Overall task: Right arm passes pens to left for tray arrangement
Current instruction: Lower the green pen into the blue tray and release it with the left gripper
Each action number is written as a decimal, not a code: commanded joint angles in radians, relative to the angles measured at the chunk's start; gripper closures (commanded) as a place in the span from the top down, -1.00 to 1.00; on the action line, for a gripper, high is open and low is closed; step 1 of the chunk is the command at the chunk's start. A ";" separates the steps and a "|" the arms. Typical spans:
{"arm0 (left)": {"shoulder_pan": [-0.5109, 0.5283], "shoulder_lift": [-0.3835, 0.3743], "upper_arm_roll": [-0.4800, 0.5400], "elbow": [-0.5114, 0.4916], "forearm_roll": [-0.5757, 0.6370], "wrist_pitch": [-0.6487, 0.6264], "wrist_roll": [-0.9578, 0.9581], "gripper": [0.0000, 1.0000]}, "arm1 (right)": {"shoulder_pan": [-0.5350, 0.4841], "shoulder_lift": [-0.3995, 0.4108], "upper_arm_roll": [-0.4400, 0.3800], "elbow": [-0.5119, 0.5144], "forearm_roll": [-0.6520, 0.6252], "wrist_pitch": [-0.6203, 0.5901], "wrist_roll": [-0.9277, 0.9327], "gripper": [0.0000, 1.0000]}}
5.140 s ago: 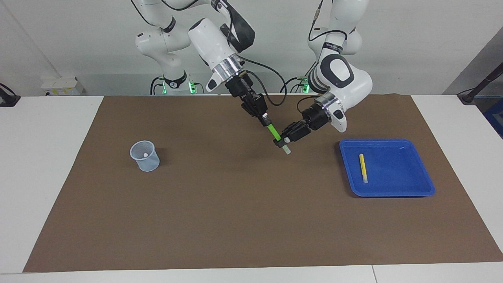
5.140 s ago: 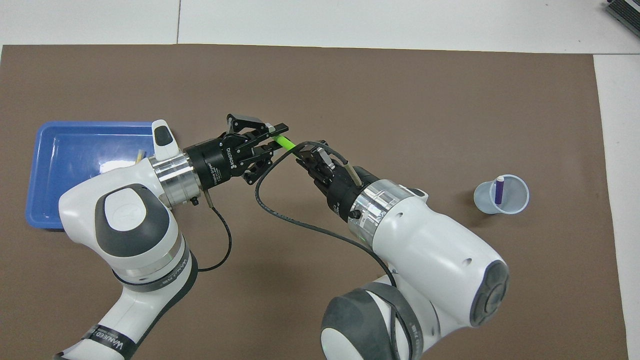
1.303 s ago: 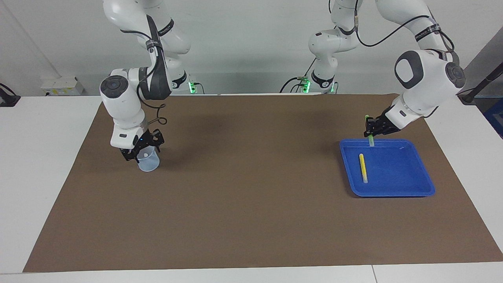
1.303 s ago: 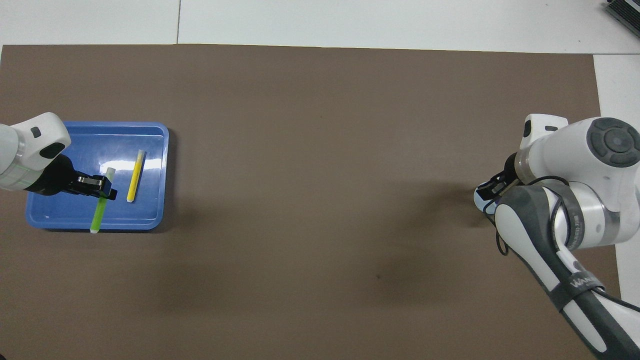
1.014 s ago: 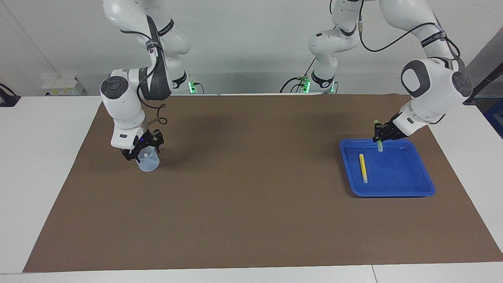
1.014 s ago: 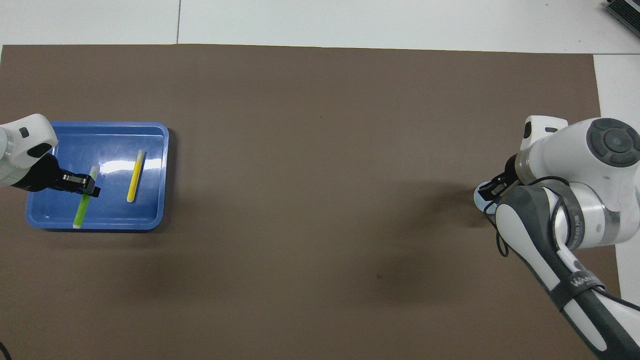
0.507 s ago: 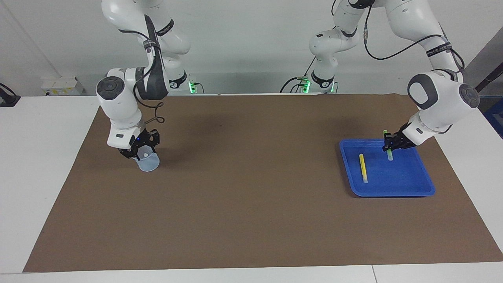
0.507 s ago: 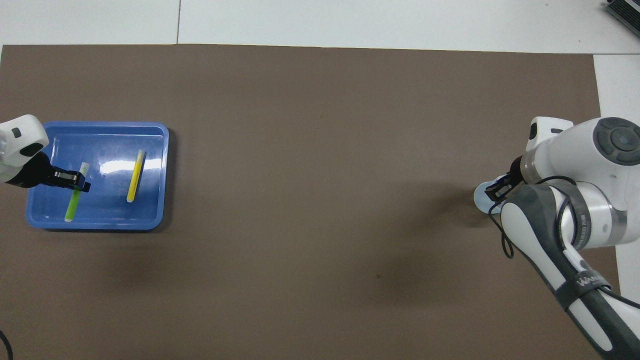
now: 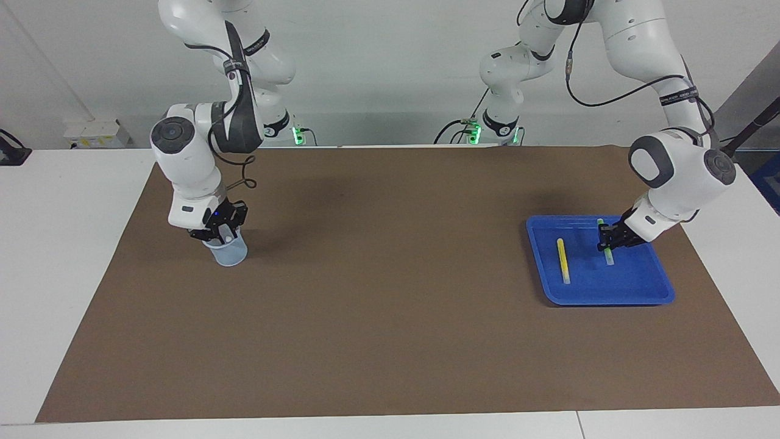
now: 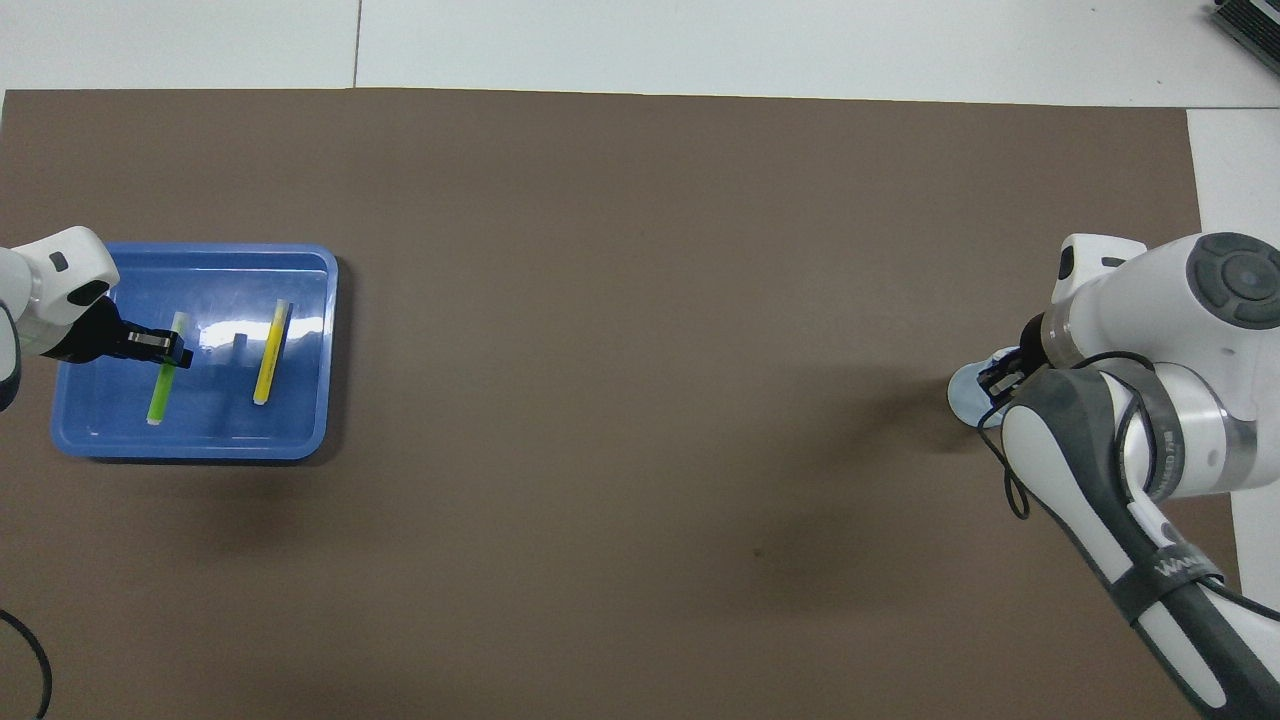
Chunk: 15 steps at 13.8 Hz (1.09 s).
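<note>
The blue tray lies toward the left arm's end of the table. A yellow pen lies flat in it. My left gripper is low over the tray, shut on the green pen. That pen runs roughly parallel to the yellow one, its whitish end down near the tray floor. My right gripper, blue light on its wrist, points down into the mouth of the pale cup. The purple pen is hidden there.
A brown mat covers most of the white table. The cup stands toward the right arm's end. In the overhead view the right arm's wrist covers most of it.
My left gripper carried the green pen from over the middle of the table down into the tray beside the yellow pen. My right gripper moved from there to the cup and came down to its mouth.
</note>
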 commanded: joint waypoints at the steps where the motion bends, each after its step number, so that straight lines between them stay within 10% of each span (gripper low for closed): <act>1: 0.021 0.029 -0.008 0.000 0.023 0.056 0.013 -1.00 | -0.032 0.003 0.009 -0.016 -0.009 0.003 -0.022 -1.00; 15: -0.022 0.037 -0.011 -0.109 0.018 0.242 -0.084 -1.00 | -0.006 -0.019 0.023 0.177 0.055 -0.245 -0.018 -1.00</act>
